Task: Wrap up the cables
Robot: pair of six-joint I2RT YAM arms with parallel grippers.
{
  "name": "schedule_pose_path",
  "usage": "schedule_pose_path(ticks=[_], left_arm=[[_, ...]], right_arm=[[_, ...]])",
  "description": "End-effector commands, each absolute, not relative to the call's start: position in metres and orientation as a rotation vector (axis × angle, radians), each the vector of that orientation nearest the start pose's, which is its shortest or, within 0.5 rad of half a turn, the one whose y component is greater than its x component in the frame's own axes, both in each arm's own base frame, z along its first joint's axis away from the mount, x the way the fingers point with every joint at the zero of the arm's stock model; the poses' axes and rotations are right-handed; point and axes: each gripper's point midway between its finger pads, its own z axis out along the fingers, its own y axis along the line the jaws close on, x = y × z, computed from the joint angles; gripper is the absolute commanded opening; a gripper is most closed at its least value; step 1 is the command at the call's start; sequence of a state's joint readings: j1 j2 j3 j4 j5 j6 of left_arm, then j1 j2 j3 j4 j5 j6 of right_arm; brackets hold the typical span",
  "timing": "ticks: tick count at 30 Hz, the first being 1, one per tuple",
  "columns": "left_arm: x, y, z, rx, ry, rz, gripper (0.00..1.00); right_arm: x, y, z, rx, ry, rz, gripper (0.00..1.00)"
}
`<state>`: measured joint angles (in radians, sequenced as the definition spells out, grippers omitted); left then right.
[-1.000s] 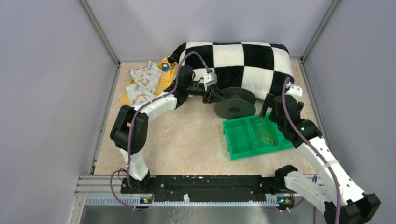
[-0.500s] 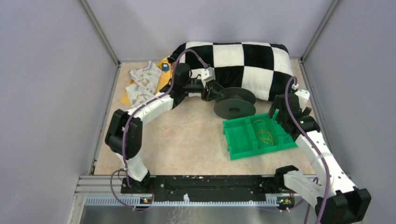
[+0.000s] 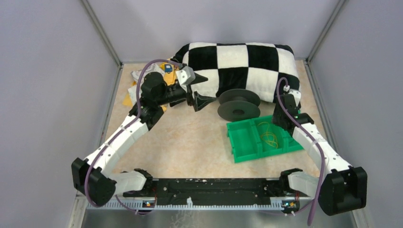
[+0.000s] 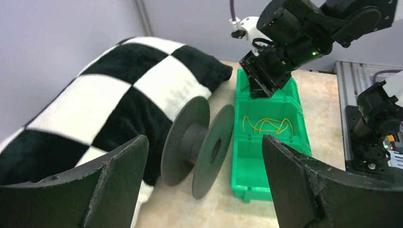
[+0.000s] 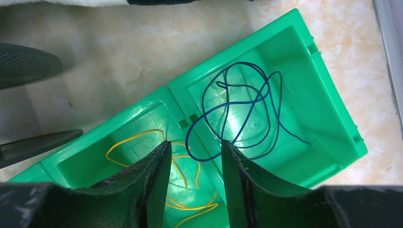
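**Top external view.** The task is at its start. The spool stands on the counter, against the checkered pillow, and no cable can be seen wound on it. The left tool sits just left of the spool, jaws wide apart, touching nothing. The right tool hangs over the right end of the green tray. Its jaws cannot be read from here, and the cable is too fine to make out.

**Left wrist view.** The left tool is open and empty. The spool lies ahead, framed between the two fingers but well apart from them. Its hub looks bare. Yellow strands lie in the tray's middle compartment.

**Right wrist view.** The cable, a thin dark-blue wire, lies in loose loops on the floor of the tray's end compartment. The right tool is directly above the left edge of those loops. Its jaws stand partway apart with a narrow gap, and no grip on anything shows. One loop runs beneath that gap.

**Assessment.** Judged outstanding: picking up the wire, carrying it to the spool and all of the winding.
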<state>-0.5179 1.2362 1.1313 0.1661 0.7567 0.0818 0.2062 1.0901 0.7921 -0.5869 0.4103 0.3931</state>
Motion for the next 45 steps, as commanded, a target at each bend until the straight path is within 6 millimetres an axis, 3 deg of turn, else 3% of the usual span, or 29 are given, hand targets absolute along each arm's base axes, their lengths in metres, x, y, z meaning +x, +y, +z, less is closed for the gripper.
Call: schedule_pose_path(ticks=[1, 5, 8, 11, 12, 16, 19, 23, 27, 29, 33, 38, 40, 43, 45], left_arm=[[0.283, -0.273, 0.352, 0.908, 1.396, -0.841, 0.95], [0.281, -0.257, 0.336, 0.825, 1.520, -0.812, 0.99], [0.270, -0.254, 0.327, 0.854, 1.567, -0.832, 0.99], [0.271, -0.248, 0.326, 0.815, 1.638, -0.809, 0.99], [0.274, -0.245, 0.326, 0.788, 1.668, -0.800, 0.99], [0.280, -0.238, 0.337, 0.679, 1.737, -0.791, 0.99], [0.278, -0.241, 0.348, 0.712, 1.698, -0.798, 0.99], [0.293, -0.241, 0.339, 0.699, 1.713, -0.775, 0.99], [0.301, -0.244, 0.347, 0.653, 1.693, -0.831, 0.99], [0.305, -0.242, 0.356, 0.660, 1.655, -0.800, 0.99], [0.312, -0.247, 0.380, 0.723, 1.592, -0.778, 0.99], [0.294, -0.263, 0.425, 0.815, 1.421, -0.890, 0.99], [0.279, -0.271, 0.445, 0.869, 1.343, -0.968, 0.99], [0.255, -0.284, 0.454, 0.970, 1.268, -1.098, 0.99], [0.251, -0.287, 0.458, 0.975, 1.235, -1.100, 0.99]], right_arm=[[0.290, 0.006, 0.115, 0.362, 2.330, -0.191, 0.43], [0.294, 0.004, 0.108, 0.371, 2.334, -0.214, 0.40], [0.296, 0.000, 0.108, 0.378, 2.334, -0.252, 0.30], [0.299, -0.003, 0.117, 0.380, 2.310, -0.265, 0.13], [0.299, -0.002, 0.124, 0.382, 2.295, -0.257, 0.03], [0.303, 0.000, 0.177, 0.366, 2.186, -0.194, 0.00], [0.307, 0.008, 0.232, 0.302, 2.091, -0.110, 0.00], [0.303, 0.057, 0.308, 0.022, 1.951, 0.183, 0.00], [0.275, 0.105, 0.375, -0.241, 1.809, 0.458, 0.00], [0.258, 0.120, 0.406, -0.326, 1.724, 0.547, 0.00], [0.214, 0.148, 0.450, -0.523, 1.582, 0.725, 0.00], [0.167, 0.181, 0.467, -0.767, 1.460, 0.997, 0.00], [0.159, 0.190, 0.466, -0.816, 1.425, 1.097, 0.00], [0.152, 0.198, 0.462, -0.869, 1.402, 1.201, 0.00], [0.155, 0.200, 0.459, -0.862, 1.403, 1.244, 0.00]])
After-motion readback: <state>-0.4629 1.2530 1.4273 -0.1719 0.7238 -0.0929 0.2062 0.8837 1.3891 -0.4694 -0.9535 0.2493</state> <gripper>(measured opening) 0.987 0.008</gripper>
